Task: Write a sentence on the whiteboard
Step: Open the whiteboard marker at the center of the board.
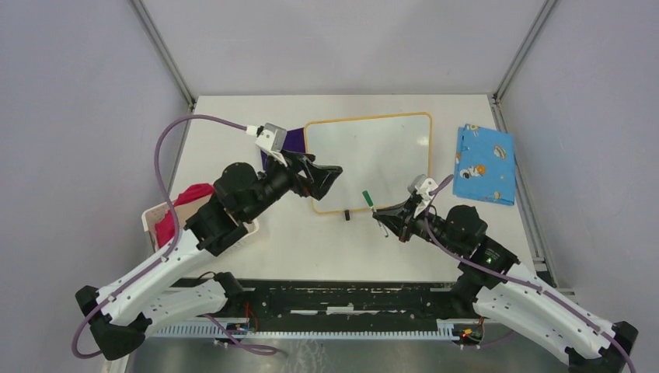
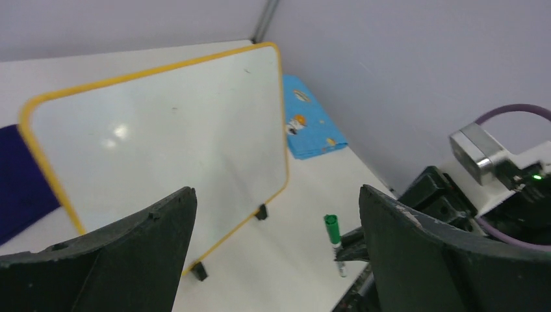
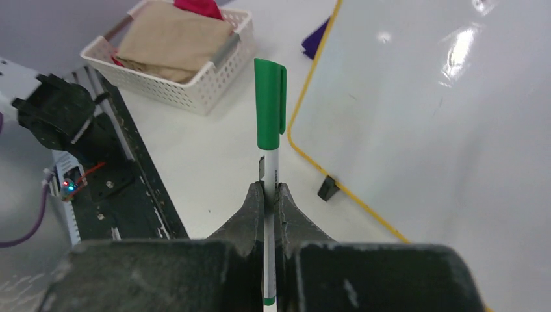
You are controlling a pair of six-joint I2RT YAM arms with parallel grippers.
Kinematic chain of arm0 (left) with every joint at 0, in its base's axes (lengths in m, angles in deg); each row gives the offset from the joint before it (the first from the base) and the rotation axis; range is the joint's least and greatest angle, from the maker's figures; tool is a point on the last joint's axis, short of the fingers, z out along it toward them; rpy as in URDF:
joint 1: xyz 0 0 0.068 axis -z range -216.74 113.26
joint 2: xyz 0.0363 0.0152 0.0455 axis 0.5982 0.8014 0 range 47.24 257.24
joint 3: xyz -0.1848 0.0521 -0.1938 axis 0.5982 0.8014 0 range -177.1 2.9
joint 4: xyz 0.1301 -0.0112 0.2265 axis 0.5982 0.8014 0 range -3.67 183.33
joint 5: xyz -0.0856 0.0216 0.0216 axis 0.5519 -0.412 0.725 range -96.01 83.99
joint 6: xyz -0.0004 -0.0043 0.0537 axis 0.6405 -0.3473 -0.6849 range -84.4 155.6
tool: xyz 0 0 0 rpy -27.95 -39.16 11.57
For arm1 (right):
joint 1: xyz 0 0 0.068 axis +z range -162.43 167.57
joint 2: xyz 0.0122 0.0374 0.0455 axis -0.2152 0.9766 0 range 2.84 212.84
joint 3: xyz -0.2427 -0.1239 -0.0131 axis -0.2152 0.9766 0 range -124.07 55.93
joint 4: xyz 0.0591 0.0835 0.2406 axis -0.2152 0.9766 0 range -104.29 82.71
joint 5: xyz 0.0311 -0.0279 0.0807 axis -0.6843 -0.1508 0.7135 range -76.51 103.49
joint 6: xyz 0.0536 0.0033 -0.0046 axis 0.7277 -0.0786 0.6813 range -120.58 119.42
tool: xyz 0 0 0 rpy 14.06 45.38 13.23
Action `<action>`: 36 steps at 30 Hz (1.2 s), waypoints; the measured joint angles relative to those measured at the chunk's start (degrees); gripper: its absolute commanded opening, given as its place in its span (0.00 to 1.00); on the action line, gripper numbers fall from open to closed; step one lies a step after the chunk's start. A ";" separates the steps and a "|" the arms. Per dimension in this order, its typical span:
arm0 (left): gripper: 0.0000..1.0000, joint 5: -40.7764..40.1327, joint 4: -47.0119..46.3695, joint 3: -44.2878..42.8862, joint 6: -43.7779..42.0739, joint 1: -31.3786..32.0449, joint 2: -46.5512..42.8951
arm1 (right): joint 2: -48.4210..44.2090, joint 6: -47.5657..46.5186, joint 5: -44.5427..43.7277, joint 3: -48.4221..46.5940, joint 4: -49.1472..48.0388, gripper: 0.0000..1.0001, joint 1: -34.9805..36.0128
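The whiteboard point(image 1: 373, 151) lies at the table's middle back, white with a thin orange frame and two black feet. Its face is blank; no green sentence shows on it in any view. My left gripper point(image 1: 326, 183) is open and empty, over the board's near left corner. In the left wrist view point(image 2: 276, 192) its jaws stand wide apart with the board point(image 2: 162, 130) between and beyond them. My right gripper point(image 1: 388, 217) is shut on a white marker with a green cap point(image 3: 269, 117), just in front of the board's near edge point(image 3: 442, 117). The cap is on and points toward the board.
A blue patterned cloth point(image 1: 484, 163) lies right of the board. A dark purple cloth point(image 1: 291, 141) sticks out from under the board's left edge. A white basket point(image 1: 151, 219) with red and tan cloths stands at the left, near the left arm.
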 measured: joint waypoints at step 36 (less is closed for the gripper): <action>0.54 32.87 -17.84 4.72 13.70 0.98 8.13 | 3.67 14.45 12.11 7.34 -36.09 0.00 0.00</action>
